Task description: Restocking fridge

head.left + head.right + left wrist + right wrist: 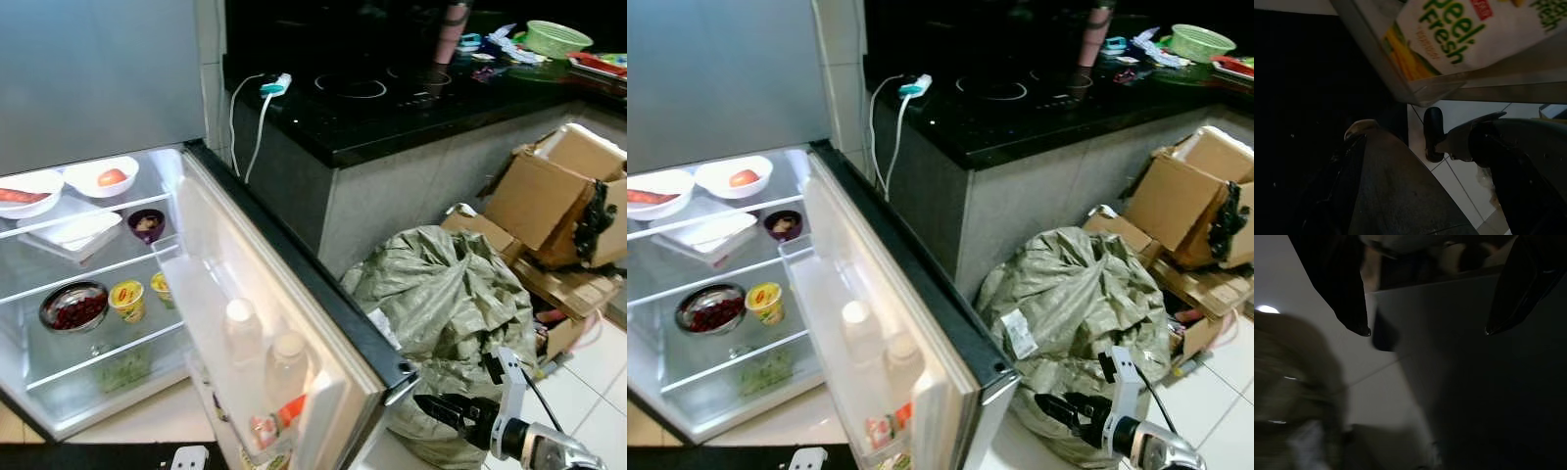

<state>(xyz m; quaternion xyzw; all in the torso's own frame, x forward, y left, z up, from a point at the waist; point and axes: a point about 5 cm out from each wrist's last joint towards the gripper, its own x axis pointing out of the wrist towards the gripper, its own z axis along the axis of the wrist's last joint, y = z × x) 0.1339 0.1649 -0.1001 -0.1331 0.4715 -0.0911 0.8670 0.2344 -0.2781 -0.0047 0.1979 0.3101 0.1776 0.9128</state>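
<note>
From my head, the fridge door (pixel 294 323) stands swung wide, bottles (pixel 265 357) upright in its rack so they won't roll; bowls and a yellow cup (pixel 127 299) sit on the shelves (pixel 93 269). My right gripper (pixel 436 406) reaches low, just beside the door's outer edge, near a stuffed grey-green sack (pixel 446 294).

My left wrist camera looks down past the door rack and a juice carton (pixel 1469 34) to the floor; I cannot tell how my left gripper stands.

My right wrist camera shows my two fingers (pixel 1347 293) spread apart, holding nothing, aimed at the door edge (pixel 1449 357); likely I mean to push it closed.
</note>
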